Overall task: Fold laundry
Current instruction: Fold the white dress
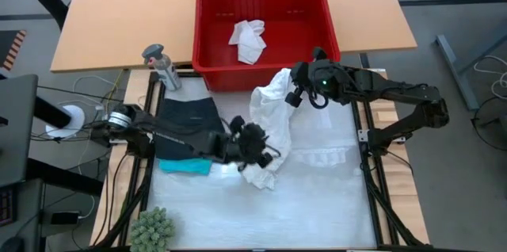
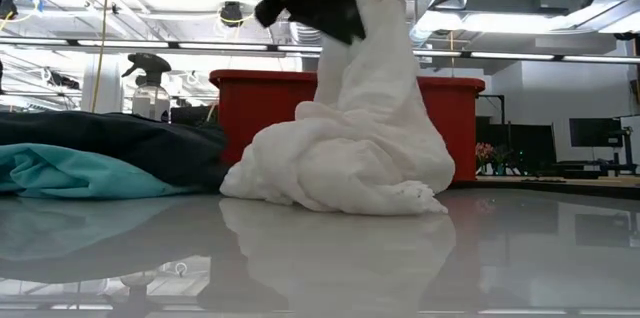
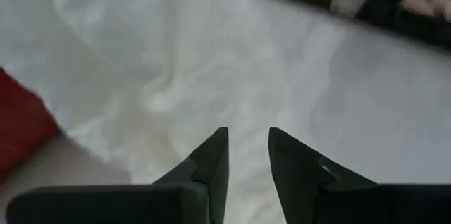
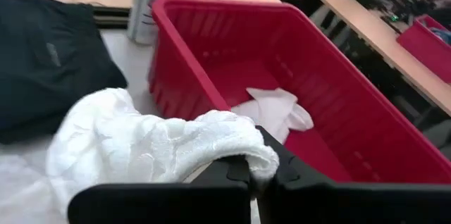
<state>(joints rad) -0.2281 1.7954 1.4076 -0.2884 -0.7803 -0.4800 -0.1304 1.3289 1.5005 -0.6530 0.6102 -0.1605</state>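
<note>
A white garment (image 1: pixel 273 125) stands on the table as a column. Its top is raised at my right gripper (image 1: pixel 291 96), which is shut on it, and its lower part (image 2: pixel 330 173) sits heaped on the table. My left gripper (image 3: pixel 248 139) is open with a narrow gap and hovers by the column, well above that heap (image 1: pixel 257 147). To the left, a black garment (image 1: pixel 188 125) lies flat with a teal one (image 1: pixel 186 166) at its near edge. Another white piece (image 1: pixel 248 40) lies inside the red basket. My right gripper pinches a bunched fold at the top of the white garment (image 4: pixel 243 155) between its two shut fingers, the cloth wrapping over the fingertips. The garment hangs below the hold in a slack column (image 2: pixel 375 68), and its lower end rests heaped on the table.
The red basket (image 1: pixel 207 34) stands at the table's far edge, right behind my right gripper. A spray bottle (image 1: pixel 162 66) stands at the far left corner and a green fuzzy plant (image 1: pixel 152 230) at the near left corner. White table surface (image 1: pixel 317 196) shows near and right.
</note>
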